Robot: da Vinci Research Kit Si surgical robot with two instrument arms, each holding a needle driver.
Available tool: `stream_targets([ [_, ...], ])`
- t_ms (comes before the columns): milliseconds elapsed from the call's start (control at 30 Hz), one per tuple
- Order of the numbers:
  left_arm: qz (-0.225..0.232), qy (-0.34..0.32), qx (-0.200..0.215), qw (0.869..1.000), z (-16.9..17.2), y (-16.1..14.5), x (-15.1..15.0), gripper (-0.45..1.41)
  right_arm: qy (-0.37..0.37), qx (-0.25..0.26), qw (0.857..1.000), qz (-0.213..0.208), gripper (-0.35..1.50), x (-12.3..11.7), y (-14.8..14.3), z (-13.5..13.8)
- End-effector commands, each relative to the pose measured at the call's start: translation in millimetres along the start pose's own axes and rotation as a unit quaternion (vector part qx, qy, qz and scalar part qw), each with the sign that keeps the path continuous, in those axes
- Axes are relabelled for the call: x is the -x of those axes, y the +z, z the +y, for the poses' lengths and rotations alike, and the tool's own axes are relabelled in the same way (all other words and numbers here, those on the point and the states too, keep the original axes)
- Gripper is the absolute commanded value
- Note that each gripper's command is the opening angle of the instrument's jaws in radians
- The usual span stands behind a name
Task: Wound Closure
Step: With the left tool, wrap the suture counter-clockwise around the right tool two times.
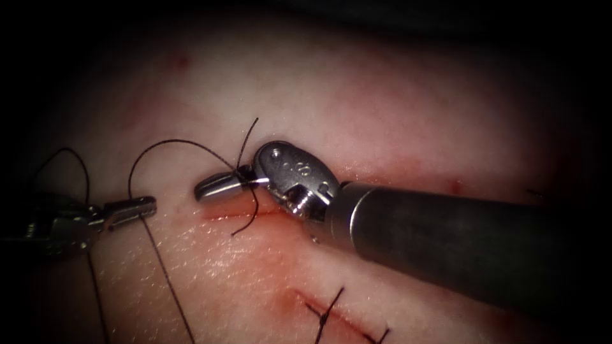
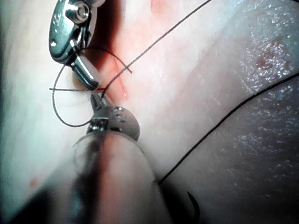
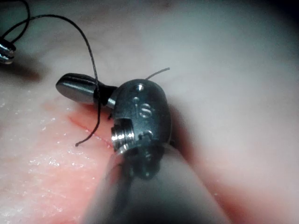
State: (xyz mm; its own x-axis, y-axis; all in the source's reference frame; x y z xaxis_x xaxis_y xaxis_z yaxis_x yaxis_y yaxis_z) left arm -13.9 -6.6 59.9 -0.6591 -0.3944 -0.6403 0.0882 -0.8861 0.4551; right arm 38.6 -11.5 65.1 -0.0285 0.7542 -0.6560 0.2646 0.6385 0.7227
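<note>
My right tool (image 1: 203, 189) comes in from the right and lies over the cut (image 1: 223, 216) in the tissue (image 1: 382, 102). Its jaws are shut, with the dark thread (image 1: 172, 141) looped around them near their base; short lengths stick out above and below them. From there the thread arcs left to my left tool (image 1: 146, 205), left of the cut, whose jaws are shut on it. The thread then runs down toward the picture's lower edge. In the left wrist view my left tool (image 2: 96, 98) almost touches the right tool (image 2: 91, 81). The right wrist view has the right tool (image 3: 63, 84) with the thread (image 3: 97, 93) across it. I cannot make out the needle for certain.
Finished stitches (image 1: 328, 312) cross a lower stretch of the cut, where red fluid (image 1: 280, 299) wets the tissue. More thread (image 1: 76, 159) loops over my left tool's wrist. A dark curved piece (image 2: 194, 205) lies beside the left shaft; what it is I cannot tell.
</note>
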Motion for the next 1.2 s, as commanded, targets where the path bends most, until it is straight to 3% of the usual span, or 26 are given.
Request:
stream_targets([
  [33, 0.001, -0.006, 0.002, 1.000, 0.4, 1.5, 0.9, -0.45, 0.010, -0.004, 1.000, 0.002, -0.35, 0.4, 0.6, 0.3],
  [267, 0.004, -0.023, 0.028, 0.999, 3.3, 5.7, 3.1, -0.45, 0.050, 0.007, 0.997, 0.065, -0.35, 0.3, 0.5, 0.1],
  [367, 0.009, -0.021, 0.041, 0.999, 5.0, 7.9, 2.8, -0.45, 0.068, 0.022, 0.995, 0.071, 0.10, 0.2, 0.9, 0.2],
  [433, 0.014, -0.023, 0.047, 0.999, 5.9, 9.1, 2.4, -0.45, 0.082, 0.027, 0.993, 0.081, 0.21, 0.2, 1.2, 0.3],
  [467, 0.019, -0.021, 0.051, 0.998, 6.5, 10.3, 1.7, -0.45, 0.084, 0.038, 0.990, 0.102, 0.44, 0.2, 1.5, 0.4],
  [500, 0.022, -0.021, 0.053, 0.998, 6.8, 11.2, 1.0, -0.45, 0.093, 0.053, 0.986, 0.130, 0.79, 0.2, 1.8, 0.6],
  [533, 0.025, -0.022, 0.054, 0.998, 6.8, 11.4, 0.8, -0.45, 0.101, 0.063, 0.982, 0.149, 0.89, 0.2, 2.0, 0.6],
  [600, 0.026, -0.023, 0.055, 0.998, 6.8, 11.8, 0.3, -0.45, 0.134, 0.062, 0.974, 0.172, 0.88, 0.1, 2.0, 0.5],
  [867, 0.024, -0.025, 0.055, 0.998, 6.8, 11.4, -0.4, -0.45, 0.143, 0.070, 0.972, 0.176, 0.91, -0.2, 2.8, -0.4],
  [967, 0.021, -0.029, 0.055, 0.998, 7.0, 10.7, -2.5, -0.45, 0.125, 0.089, 0.972, 0.177, 1.11, 0.7, 3.7, -0.4],
  [1200, 0.022, -0.020, 0.060, 0.998, 6.2, 7.4, -7.3, -0.45, 0.077, 0.136, 0.974, 0.161, 1.11, 3.9, 3.4, 0.3],
])
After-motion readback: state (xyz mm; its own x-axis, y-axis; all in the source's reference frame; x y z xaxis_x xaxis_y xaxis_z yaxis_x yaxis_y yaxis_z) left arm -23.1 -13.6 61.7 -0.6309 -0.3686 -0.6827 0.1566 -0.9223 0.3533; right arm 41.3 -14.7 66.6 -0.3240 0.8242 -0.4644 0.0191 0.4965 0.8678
